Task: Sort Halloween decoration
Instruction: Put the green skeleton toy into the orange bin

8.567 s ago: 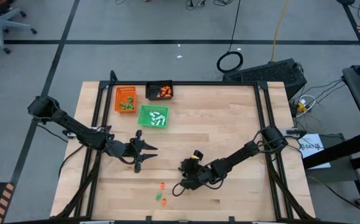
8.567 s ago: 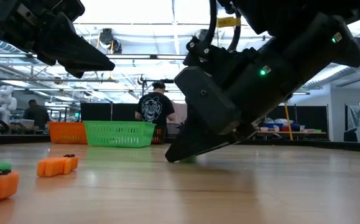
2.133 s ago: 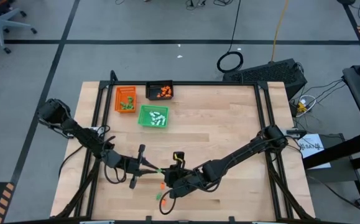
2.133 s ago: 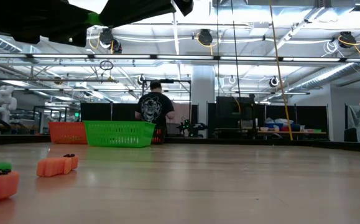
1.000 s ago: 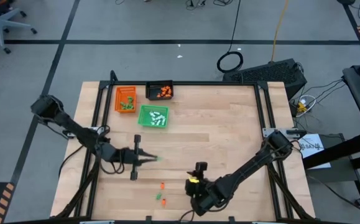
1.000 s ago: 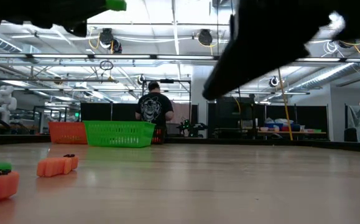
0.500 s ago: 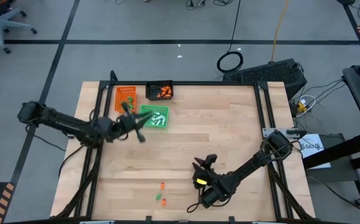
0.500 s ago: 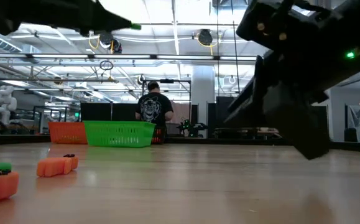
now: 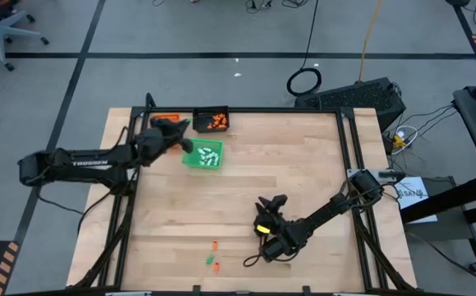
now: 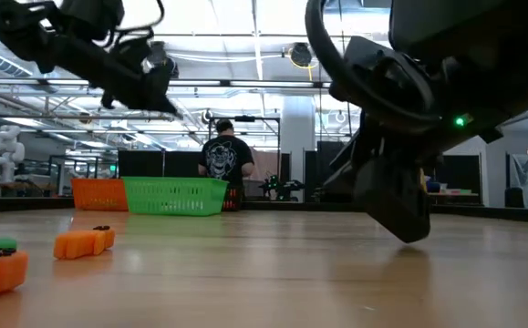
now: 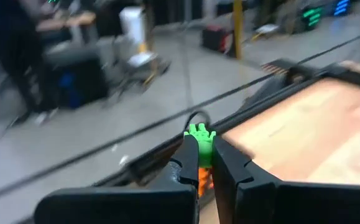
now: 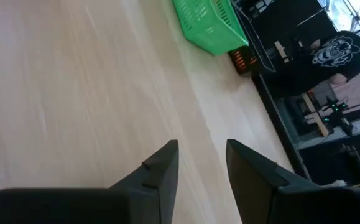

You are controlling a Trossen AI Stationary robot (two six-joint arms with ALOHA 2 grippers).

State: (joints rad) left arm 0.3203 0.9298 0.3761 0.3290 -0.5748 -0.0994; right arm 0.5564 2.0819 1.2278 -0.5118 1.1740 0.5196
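The left tool (image 11: 199, 163), clamped on a tiny green piece (image 11: 199, 133), hangs over the orange tray (image 9: 164, 120) at the table's (image 9: 303, 173) eleven o'clock; the black tray (image 9: 211, 121) and green tray (image 9: 202, 154) sit just beside, so a mistimed release could misfile it. The right tool (image 12: 201, 163), fingers apart and empty, waits at five o'clock near three loose pieces (image 9: 213, 256).

I see open table (image 9: 303, 164) across the middle and right; 3 trays (image 9: 201, 154) crowd the far-left corner, and 3 small pieces (image 9: 214, 256) lie near the front edge.
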